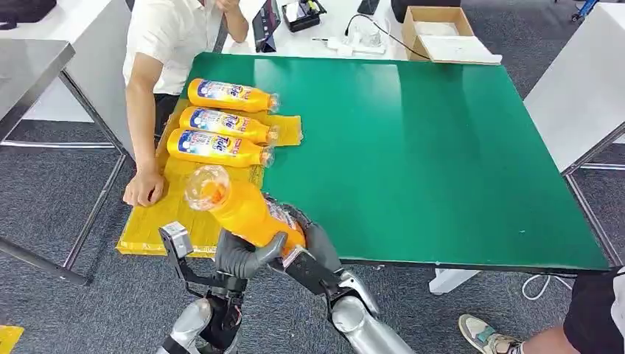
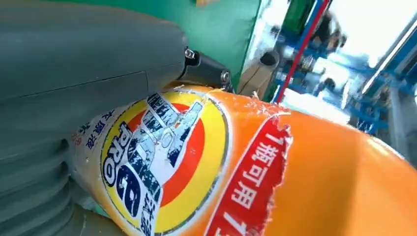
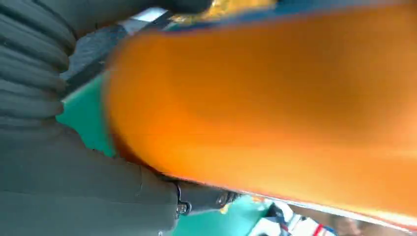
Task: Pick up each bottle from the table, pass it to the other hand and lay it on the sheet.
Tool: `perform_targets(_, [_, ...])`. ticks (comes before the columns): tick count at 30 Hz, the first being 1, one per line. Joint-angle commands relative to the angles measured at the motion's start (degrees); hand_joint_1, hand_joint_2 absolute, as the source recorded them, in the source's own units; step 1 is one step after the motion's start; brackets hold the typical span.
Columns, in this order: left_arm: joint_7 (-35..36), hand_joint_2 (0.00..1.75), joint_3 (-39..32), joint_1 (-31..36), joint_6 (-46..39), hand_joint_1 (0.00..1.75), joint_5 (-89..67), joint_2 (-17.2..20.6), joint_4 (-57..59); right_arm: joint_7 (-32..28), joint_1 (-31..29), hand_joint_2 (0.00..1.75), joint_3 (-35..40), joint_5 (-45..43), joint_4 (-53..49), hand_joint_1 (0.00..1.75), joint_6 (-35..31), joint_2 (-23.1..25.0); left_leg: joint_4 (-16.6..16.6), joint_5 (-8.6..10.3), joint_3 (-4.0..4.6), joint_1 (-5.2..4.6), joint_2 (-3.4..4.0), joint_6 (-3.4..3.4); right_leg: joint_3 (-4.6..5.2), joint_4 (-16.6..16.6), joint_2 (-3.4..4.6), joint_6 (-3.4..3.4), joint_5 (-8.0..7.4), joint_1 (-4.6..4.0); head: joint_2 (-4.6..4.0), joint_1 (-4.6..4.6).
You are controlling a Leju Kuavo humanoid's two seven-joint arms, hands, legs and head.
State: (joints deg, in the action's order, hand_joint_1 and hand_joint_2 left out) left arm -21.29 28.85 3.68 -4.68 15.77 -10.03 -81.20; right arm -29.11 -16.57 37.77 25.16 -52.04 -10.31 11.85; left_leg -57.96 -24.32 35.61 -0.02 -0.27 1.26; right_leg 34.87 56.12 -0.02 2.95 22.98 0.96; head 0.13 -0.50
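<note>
An orange detergent bottle [image 1: 234, 208] is up in the air over the table's near left corner, tilted, with its clear cap end toward the yellow sheet [image 1: 156, 230]. My left hand [image 1: 249, 255] grips its lower part from the near side, thumb wrapped over it. My right hand [image 1: 313, 237] rests open against the same end from the far side. The left wrist view has the bottle's label [image 2: 162, 162] under the grey thumb [image 2: 74, 73]. Close up in the right wrist view, the orange body [image 3: 270, 98] lies against my right hand [image 3: 59, 187]. Three more bottles [image 1: 221, 122] lie side by side on the sheet.
A person in a white shirt [image 1: 169, 29] stands at the table's left side, one hand [image 1: 144, 189] resting on the sheet. The green table [image 1: 442, 162] stretches to the right. A cardboard box [image 1: 436, 31] sits behind it. Another person's shoe [image 1: 483, 338] is at the lower right.
</note>
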Motion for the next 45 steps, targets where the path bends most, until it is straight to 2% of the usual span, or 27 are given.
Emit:
perform_targets(1, [-1.49,1.75,-6.29,7.37,-15.59,1.75,-19.08,2.9,6.86,1.32,4.51,0.0,-0.46,4.39,-6.17,0.0,-5.86,-2.66,0.06,-0.11,-0.39,0.07,-0.08,-0.12,-0.4,-0.03,-0.1,-0.17,0.15,-0.08,0.0,-0.02])
perform_targets(2, [-0.75,1.75,-7.18,8.97,-19.77,1.75,-24.98,3.23,9.51,1.49,4.57,1.75,-0.63,5.32,-6.44,0.0,-6.67,-2.56,0.07,-0.02,-0.18,0.03,-0.06,-0.07,-0.21,-0.04,-0.08,-0.11,0.05,-0.04,0.0,0.0])
perform_targets(4, [-1.33,1.75,-9.13,11.41,-26.11,1.75,-34.06,3.71,13.31,1.19,4.49,1.75,-0.9,6.49,-6.73,0.0,-7.6,-2.31,0.06,-0.12,-0.46,0.07,-0.06,-0.14,-0.47,-0.01,-0.09,-0.21,0.16,-0.09,0.0,-0.04])
perform_targets(5, [-0.93,1.75,-10.62,12.99,-27.59,1.75,-36.57,4.14,15.4,1.29,4.36,1.75,-1.09,7.08,-6.79,0.0,-8.37,-2.11,0.1,0.01,-0.22,0.03,-0.12,-0.08,-0.25,-0.06,-0.14,-0.11,0.05,-0.04,0.0,0.0])
perform_targets(8, [0.36,1.75,-14.35,16.85,-31.12,1.75,-45.27,4.93,21.43,0.65,4.46,1.75,-1.45,7.84,-7.02,0.0,-9.05,-1.88,0.1,-0.03,-0.41,0.1,0.03,-0.14,-0.4,-0.06,0.01,-0.19,0.05,-0.1,0.0,-0.02])
perform_targets(9, [0.21,1.75,-14.99,17.5,-30.47,1.75,-46.06,5.0,22.39,0.42,4.65,1.75,-1.53,7.69,-7.05,0.0,-8.87,-1.82,0.09,0.04,-0.2,0.07,0.0,-0.09,-0.21,-0.05,-0.03,-0.11,0.0,-0.06,0.0,0.0])
perform_targets(13, [1.28,1.75,-17.42,18.84,-24.81,1.75,-43.18,4.19,24.22,0.01,5.01,1.75,-0.78,7.5,-6.7,0.0,-7.5,-1.75,0.07,0.01,-0.25,0.09,-0.02,-0.09,-0.27,-0.03,-0.04,-0.12,0.05,-0.08,0.0,0.0])
perform_targets(16, [2.1,1.75,-16.92,20.72,-23.97,1.75,-44.59,4.38,26.96,-0.18,4.77,1.75,-0.54,7.47,-5.97,0.0,-7.09,-1.63,0.06,0.01,-0.21,0.07,-0.02,-0.09,-0.23,-0.02,-0.03,-0.09,0.05,-0.06,0.0,0.0])
perform_targets(19, [9.41,1.75,-11.25,26.57,-28.77,1.75,-62.04,7.27,37.52,-0.67,3.97,1.75,-0.16,6.98,-5.32,0.0,-5.82,-1.41,0.06,-0.04,-0.37,0.1,-0.08,-0.12,-0.41,-0.01,-0.11,-0.15,0.13,-0.1,0.0,0.0])
perform_targets(21, [12.95,1.75,-8.01,30.67,-26.65,1.75,-70.12,8.52,45.47,-0.96,3.39,1.75,0.07,6.58,-4.88,0.0,-4.86,-1.16,0.05,0.07,-0.12,0.06,-0.13,-0.09,-0.17,0.0,-0.12,-0.08,0.02,-0.05,0.0,0.0])
perform_targets(22, [13.08,1.75,-8.41,32.06,-25.18,1.75,-70.5,8.26,48.93,-1.07,3.03,1.75,0.34,6.43,-4.53,0.0,-4.21,-0.91,0.05,0.03,-0.33,0.1,-0.21,-0.14,-0.39,0.01,-0.2,-0.17,0.09,-0.1,0.0,0.0])
perform_targets(25, [14.75,1.75,-7.89,34.01,-23.4,1.75,-73.15,7.91,54.26,-1.26,2.7,1.75,0.59,6.04,-3.96,0.0,-3.39,-0.41,0.05,0.01,-0.37,0.11,-0.05,-0.15,-0.4,-0.01,-0.04,-0.18,0.05,-0.1,0.0,0.02])
perform_targets(26, [15.73,1.75,-7.59,34.47,-22.27,1.75,-74.04,7.74,55.79,-1.33,2.69,1.75,0.59,5.89,-3.76,0.0,-3.3,-0.29,0.04,0.06,-0.14,0.06,-0.04,-0.09,-0.17,0.0,-0.02,-0.09,0.0,-0.05,0.0,0.0])
perform_targets(30, [16.13,1.75,-7.58,34.62,-21.6,1.75,-74.3,7.57,56.46,-1.37,2.71,1.75,0.53,5.75,-3.66,0.0,-3.28,-0.21,0.04,-0.07,-0.41,0.11,0.08,-0.16,-0.4,0.02,0.02,-0.16,0.11,-0.11,0.0,0.02])
perform_targets(33, [16.87,1.75,-8.44,34.55,-18.53,1.75,-73.69,6.81,57.17,-1.54,2.93,1.75,0.35,5.3,-3.47,0.0,-3.0,-0.08,0.04,0.05,-0.1,0.06,0.04,-0.09,-0.11,0.03,0.03,-0.06,-0.01,-0.05,0.0,0.0])
perform_targets(36, [17.51,1.75,-7.79,35.03,-15.85,1.75,-74.49,6.63,58.56,-1.61,2.71,1.75,0.52,5.21,-2.58,0.0,-2.66,0.13,-0.01,-0.19,-0.6,0.16,0.04,-0.18,-0.64,0.04,0.0,-0.2,0.22,-0.15,0.0,0.0])
perform_targets(37, [18.93,1.75,-6.85,35.37,-15.47,1.75,-76.02,6.65,59.16,-1.88,2.54,1.75,0.55,5.2,-1.96,0.0,-2.83,0.28,0.01,0.0,-0.2,0.08,-0.03,-0.12,-0.25,0.04,-0.02,-0.09,0.05,-0.07,0.0,0.0])
perform_targets(43, [20.63,1.75,-7.84,36.44,-9.79,1.75,-75.28,5.64,61.45,-2.49,2.05,1.75,0.64,4.93,-0.08,0.0,-2.78,0.88,0.03,0.03,-0.18,0.07,0.03,-0.12,-0.2,0.04,0.04,-0.1,0.01,-0.05,0.0,0.0])
perform_targets(44, [20.34,1.75,-8.99,36.51,-8.66,1.64,-74.04,5.35,61.55,-2.65,1.86,1.75,0.74,4.9,0.46,0.0,-2.81,1.07,0.02,-0.01,-0.27,0.09,0.06,-0.15,-0.28,0.05,0.06,-0.14,0.05,-0.08,0.0,0.0])
perform_targets(45, [19.88,1.75,-10.0,36.53,-7.72,0.38,-72.9,5.18,61.68,-2.86,1.74,1.75,0.81,4.92,0.9,0.0,-3.03,1.22,0.04,0.02,-0.25,0.09,0.02,-0.15,-0.27,0.02,0.02,-0.12,0.03,-0.07,0.0,0.0])
